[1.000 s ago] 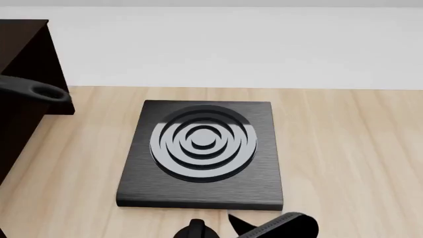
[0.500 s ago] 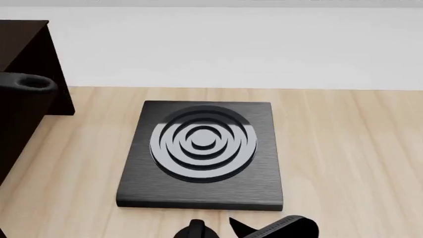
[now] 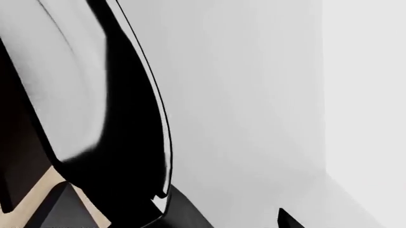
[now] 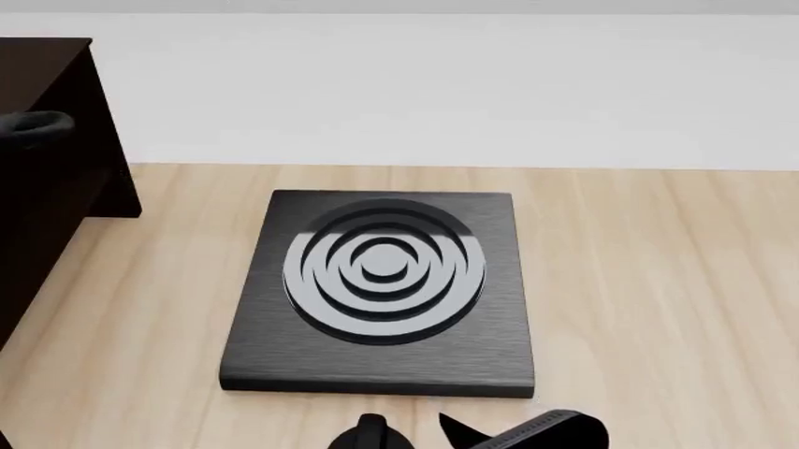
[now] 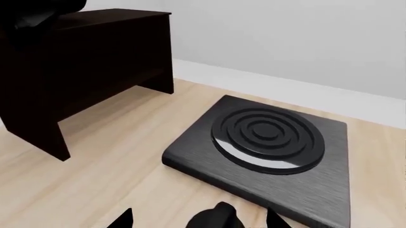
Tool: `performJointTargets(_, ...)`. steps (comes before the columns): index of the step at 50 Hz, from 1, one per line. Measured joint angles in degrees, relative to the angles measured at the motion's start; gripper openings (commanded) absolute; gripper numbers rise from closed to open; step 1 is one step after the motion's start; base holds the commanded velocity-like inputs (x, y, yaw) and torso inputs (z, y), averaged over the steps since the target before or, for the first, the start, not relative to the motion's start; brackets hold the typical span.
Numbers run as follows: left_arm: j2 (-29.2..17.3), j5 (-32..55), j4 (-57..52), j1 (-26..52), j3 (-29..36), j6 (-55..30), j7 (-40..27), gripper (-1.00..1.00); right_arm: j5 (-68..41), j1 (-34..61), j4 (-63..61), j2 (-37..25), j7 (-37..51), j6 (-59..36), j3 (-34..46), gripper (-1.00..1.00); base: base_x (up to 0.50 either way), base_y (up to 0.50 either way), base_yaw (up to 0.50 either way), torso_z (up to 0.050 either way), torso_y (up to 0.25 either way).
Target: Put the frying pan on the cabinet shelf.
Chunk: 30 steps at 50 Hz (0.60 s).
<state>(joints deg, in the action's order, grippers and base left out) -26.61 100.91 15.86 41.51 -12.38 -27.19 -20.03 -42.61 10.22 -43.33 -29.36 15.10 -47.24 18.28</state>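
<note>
The frying pan (image 3: pixel 76 85) fills the left wrist view, its glossy pale inner base and thin light rim very close. My left gripper (image 3: pixel 231 222) is shut on the frying pan near the rim, with only dark finger parts showing at the frame's edge. In the head view only the handle's loop end (image 4: pixel 34 123) shows, in front of the near-black cabinet shelf (image 4: pixel 56 84), at the far left. The left arm is out of that view. My right gripper (image 5: pixel 198 219) hangs open and empty over the wooden table (image 4: pixel 649 281), near its front edge (image 4: pixel 506 434).
A square black stove plate (image 4: pixel 381 290) with concentric rings lies in the middle of the table. The cabinet (image 5: pixel 95 57) stands on legs to its left. A pale wall runs behind the table.
The pan's handle end has moved left and slightly up, further in front of the cabinet. The right gripper has hardly moved.
</note>
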Motion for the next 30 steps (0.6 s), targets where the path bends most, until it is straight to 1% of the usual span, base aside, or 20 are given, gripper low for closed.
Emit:
performJointTargets(8,0.0,0.2,-3.5,-2.2,-0.6,-0.3,-1.1,1.00,-0.1,-0.3,0.1,-0.2,0.1,0.4,-0.1,1.00,0.00,0.00,0.00,0.000,0.000)
performJointTargets(30,-0.3,-0.6,-14.6,-10.0,-1.6,-2.7,-7.0,1.00,-0.6,-0.6,-0.2,-0.7,0.6,0.7,-0.4,1.00,0.00,0.00,0.00,0.000,0.000)
